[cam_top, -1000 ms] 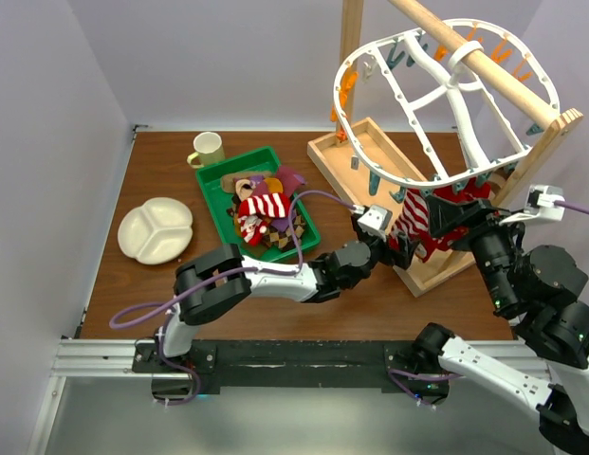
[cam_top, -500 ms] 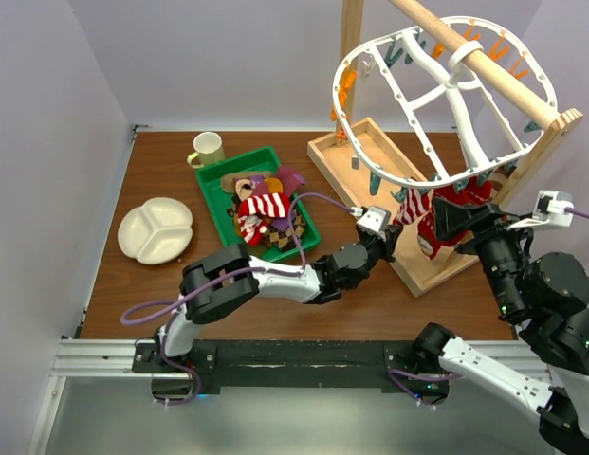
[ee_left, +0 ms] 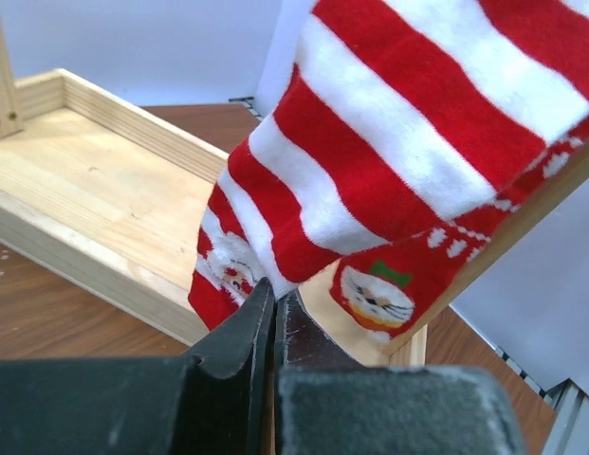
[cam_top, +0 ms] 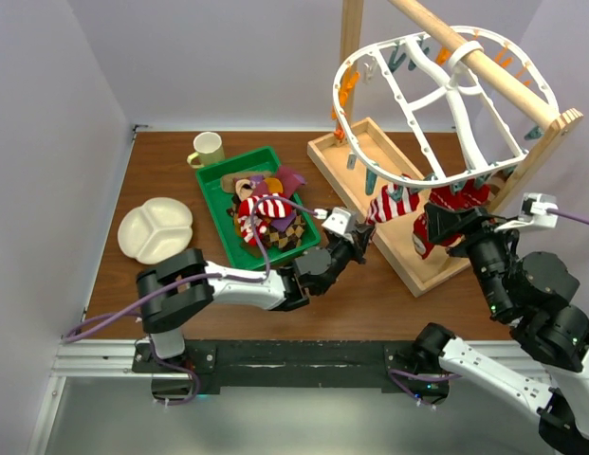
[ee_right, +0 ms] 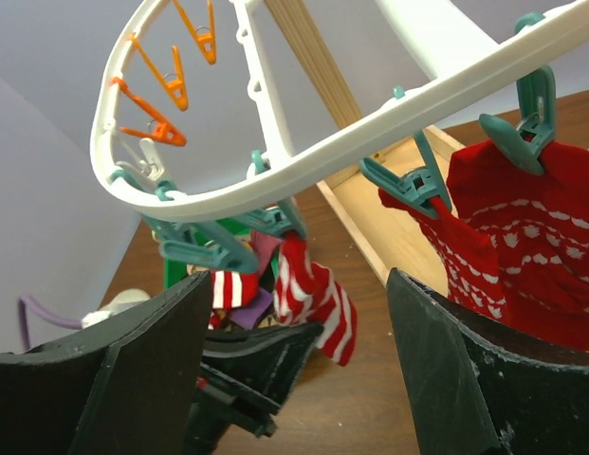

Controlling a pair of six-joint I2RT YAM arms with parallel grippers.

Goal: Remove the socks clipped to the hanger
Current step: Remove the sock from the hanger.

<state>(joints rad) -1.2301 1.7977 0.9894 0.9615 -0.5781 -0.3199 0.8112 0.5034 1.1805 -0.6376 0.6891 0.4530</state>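
The left tool has pinched shut on the striped sock, dragging it left. Pull steadily off its clip. The right tool gapes empty.

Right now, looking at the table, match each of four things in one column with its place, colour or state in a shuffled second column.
1 striped sock
2 mug
3 plate
4 tray

a holds a heap of socks
b white, three sections
c pinched in the left gripper
d pale, beyond the tray

Pairs: 1-c, 2-d, 3-b, 4-a
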